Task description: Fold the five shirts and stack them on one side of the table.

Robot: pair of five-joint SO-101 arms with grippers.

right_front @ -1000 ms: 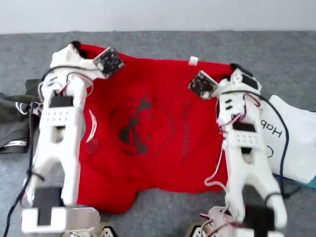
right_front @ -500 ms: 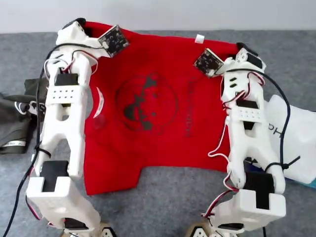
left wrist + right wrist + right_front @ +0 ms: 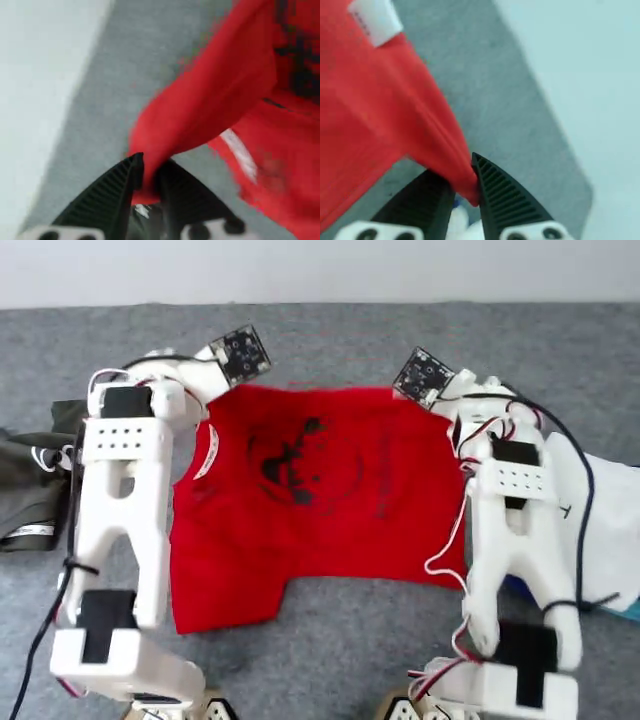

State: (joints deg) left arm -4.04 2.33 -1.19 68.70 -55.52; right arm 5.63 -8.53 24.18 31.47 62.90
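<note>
Left wrist view: shirt (image 3: 215,95) pinched between fingers (image 3: 120,192).

Red shirt (image 3: 330,530) on grey table (image 3: 350,640)

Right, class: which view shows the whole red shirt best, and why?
High view: the red shirt lies spread, outline and print visible. The left wrist view shows a bunched edge pinched in the left gripper; the right wrist view, another in the right gripper.

one red shirt (image 3: 320,510), one dark shirt (image 3: 25,495), one white shirt (image 3: 608,540), two arms (image 3: 125,490).
</note>
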